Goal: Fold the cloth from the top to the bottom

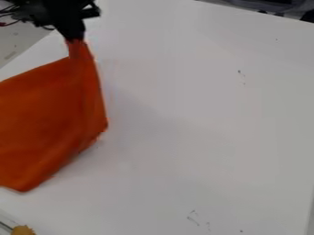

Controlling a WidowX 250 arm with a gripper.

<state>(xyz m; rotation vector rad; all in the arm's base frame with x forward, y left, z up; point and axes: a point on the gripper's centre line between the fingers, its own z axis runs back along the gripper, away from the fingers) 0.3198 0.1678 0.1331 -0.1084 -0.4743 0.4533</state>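
Note:
The black gripper (75, 38) hangs at the upper left of the camera view, shut on the top corner of the orange cloth (46, 114). From that pinched corner the cloth rises to a narrow peak, with long creases running down from it. The rest spreads down the left side, partly cut off by the view's left edge. Its lower tip points toward the bottom left, and its right side ends in a blunt corner near the white table's left-middle part.
The white table (202, 105) extends across the view, with small dark marks on it. A clear container (7, 226) and a yellowish-brown object (23, 230) are at the bottom left corner. Dark items (264, 5) lie beyond the table's top right edge.

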